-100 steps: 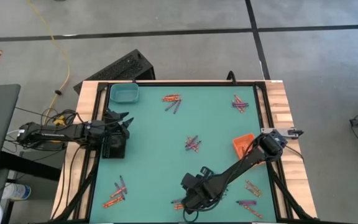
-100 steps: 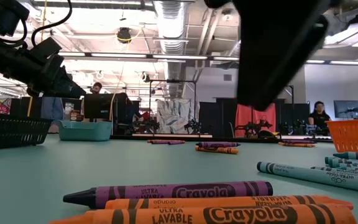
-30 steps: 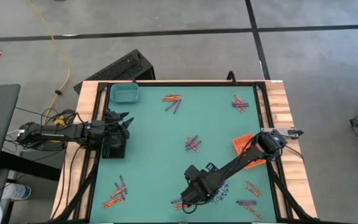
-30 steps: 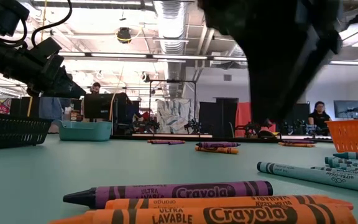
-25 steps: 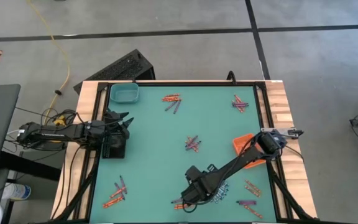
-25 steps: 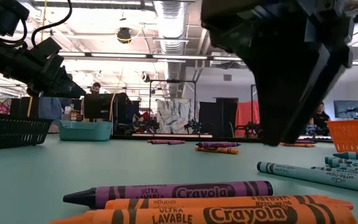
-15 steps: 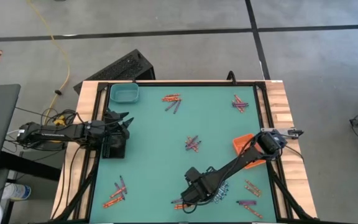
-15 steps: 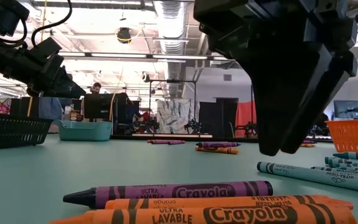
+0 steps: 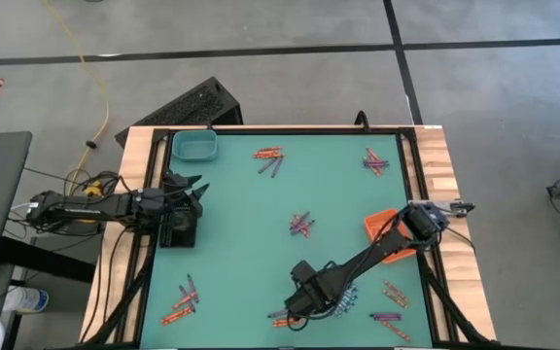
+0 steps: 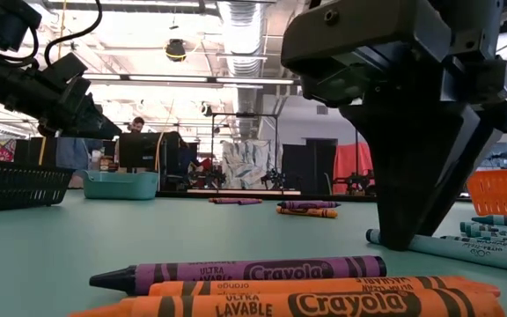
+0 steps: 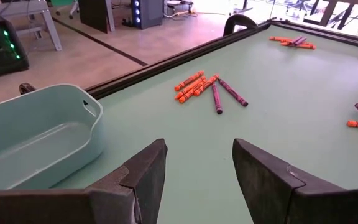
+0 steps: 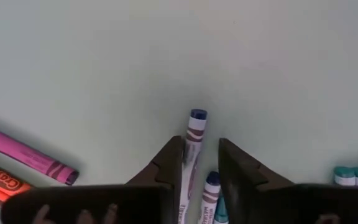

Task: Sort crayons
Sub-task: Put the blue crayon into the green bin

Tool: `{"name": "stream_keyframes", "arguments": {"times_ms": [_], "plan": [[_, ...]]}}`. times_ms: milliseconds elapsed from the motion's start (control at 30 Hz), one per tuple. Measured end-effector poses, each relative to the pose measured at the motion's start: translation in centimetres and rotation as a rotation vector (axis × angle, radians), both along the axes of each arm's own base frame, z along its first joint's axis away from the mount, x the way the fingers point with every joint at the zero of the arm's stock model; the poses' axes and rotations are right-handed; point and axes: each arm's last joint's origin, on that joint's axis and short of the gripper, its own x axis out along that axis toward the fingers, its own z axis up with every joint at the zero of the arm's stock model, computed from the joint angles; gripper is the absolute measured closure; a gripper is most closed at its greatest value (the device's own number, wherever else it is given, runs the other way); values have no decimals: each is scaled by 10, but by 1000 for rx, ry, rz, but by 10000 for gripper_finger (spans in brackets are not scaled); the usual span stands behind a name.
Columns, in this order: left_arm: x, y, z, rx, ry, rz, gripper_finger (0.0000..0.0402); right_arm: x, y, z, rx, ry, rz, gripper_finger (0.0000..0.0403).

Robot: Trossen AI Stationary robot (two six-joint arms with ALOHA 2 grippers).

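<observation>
My right gripper (image 12: pixel 201 167) points down at the table's near edge, over a bunch of pale blue-grey crayons (image 9: pixel 343 299). Its open fingers stand close on either side of one pale crayon (image 12: pixel 192 140), and a second one (image 12: pixel 209 186) lies in the gap beside it. In the low view the fingertips (image 10: pixel 403 238) reach down to the mat at that crayon's end. A purple crayon (image 10: pixel 236 271) and orange ones (image 10: pixel 306 304) lie on the mat nearby. My left gripper (image 11: pixel 197 168) waits open at the table's left, by the black tray (image 9: pixel 178 228). My right gripper comes from above, fingers pointing down and lying across the pale crayon near its dark-tipped end (image 12: pixel 194 124). The crayon lies flat on the mat. One finger (image 12: pixel 174 163) stands right against its side; I cannot tell whether they touch.
A teal tray (image 9: pixel 194 146) stands at the far left and an orange tray (image 9: pixel 379 226) at the right. More crayon heaps lie at the far middle (image 9: pixel 270 156), far right (image 9: pixel 375 161), centre (image 9: pixel 301 226), near left (image 9: pixel 181 303) and near right (image 9: pixel 389 319).
My right gripper has come down toward the mat over the pale crayons. Its fingertips, which hung well above the table a second ago, now stand at the crayon's end. The crayons have not moved.
</observation>
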Motion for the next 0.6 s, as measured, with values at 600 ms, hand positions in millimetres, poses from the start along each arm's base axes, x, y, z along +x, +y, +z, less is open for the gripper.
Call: {"name": "stream_keyframes", "arguments": {"times_ms": [600], "plan": [[0,0,0,0,0,0,225,5,-3,0,20,-27,-26,399]]}}
